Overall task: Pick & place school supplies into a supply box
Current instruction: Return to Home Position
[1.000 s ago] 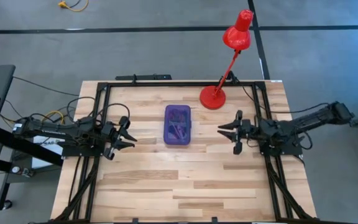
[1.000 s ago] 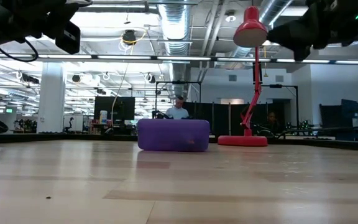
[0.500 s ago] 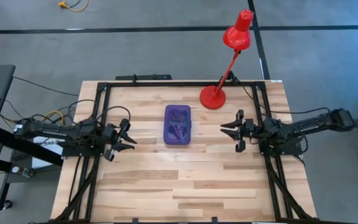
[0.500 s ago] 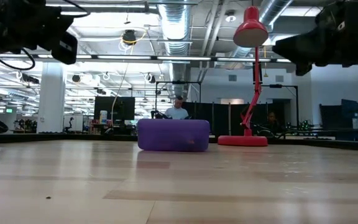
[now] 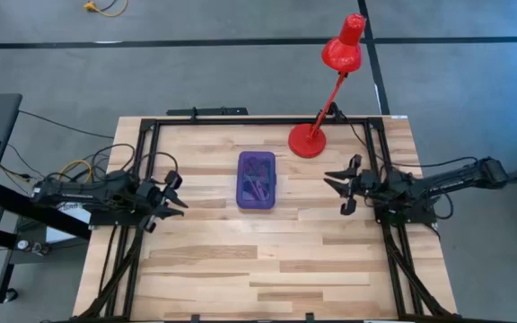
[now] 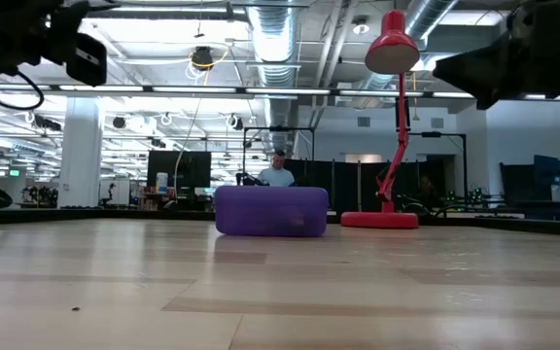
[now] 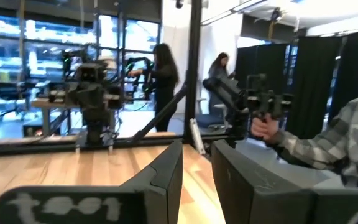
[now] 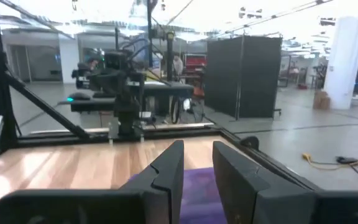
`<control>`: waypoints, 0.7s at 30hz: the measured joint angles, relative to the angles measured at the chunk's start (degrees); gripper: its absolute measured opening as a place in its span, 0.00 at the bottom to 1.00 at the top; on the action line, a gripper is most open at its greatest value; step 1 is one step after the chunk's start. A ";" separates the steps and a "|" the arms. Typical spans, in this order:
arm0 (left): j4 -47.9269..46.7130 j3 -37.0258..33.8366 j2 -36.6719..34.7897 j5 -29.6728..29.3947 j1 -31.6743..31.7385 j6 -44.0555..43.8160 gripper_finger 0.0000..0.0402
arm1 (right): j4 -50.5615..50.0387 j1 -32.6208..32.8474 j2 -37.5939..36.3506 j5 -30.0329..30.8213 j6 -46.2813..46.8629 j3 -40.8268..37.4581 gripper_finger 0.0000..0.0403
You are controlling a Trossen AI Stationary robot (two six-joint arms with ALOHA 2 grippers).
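When you look down from above, the purple supply box (image 5: 257,180) lies shut in the middle of the wooden bench (image 5: 240,260). School supplies (image 5: 258,189) show through its lid as dark shapes, too small to tell apart. A red lamp (image 5: 307,141) stands near the box, toward the upper right of the frame. The left claw (image 5: 174,193) hangs over the left side of the bench, well apart from the box. The right claw (image 5: 334,184) hangs over the right side, also well apart.

From bench height, the box (image 6: 271,211) sits flat on the wood with the lamp's base (image 6: 379,221) to its right. A person (image 6: 278,174) shows far behind the box. The left arm (image 6: 27,39) fills the upper left corner and the right arm (image 6: 528,53) the upper right.

Past the left wrist, the two dark fingers (image 7: 166,177) are pulled close, with only a thin slit between them, and they hold nothing. A plaid sleeve (image 7: 353,146) shows at the right edge.

Past the right wrist, the fingers (image 8: 169,168) are also pulled close and hold nothing. The purple box (image 8: 197,186) shows in the slit between them.
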 joint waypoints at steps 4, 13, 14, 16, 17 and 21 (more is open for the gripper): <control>-5.44 0.43 -6.15 2.36 0.00 -0.26 0.18 | -8.12 -0.15 -7.17 -0.03 0.64 0.00 0.20; -8.55 2.23 -6.12 1.91 0.00 0.10 0.18 | -20.87 -0.04 -21.71 -1.94 1.68 0.00 0.20; -8.47 2.23 -6.14 1.93 0.00 0.22 0.18 | -22.10 -0.04 -23.03 -1.89 1.36 0.00 0.20; -8.57 2.23 -6.13 2.12 0.00 0.30 0.18 | -24.30 -0.04 -25.65 -1.90 0.66 0.07 0.20; -8.67 2.23 -6.12 2.25 0.00 0.32 0.18 | -25.91 -0.04 -26.84 -1.87 0.49 0.35 0.20; -8.80 2.23 -6.12 2.22 0.00 0.47 0.18 | -31.52 -0.11 -28.30 -2.28 0.49 2.11 0.20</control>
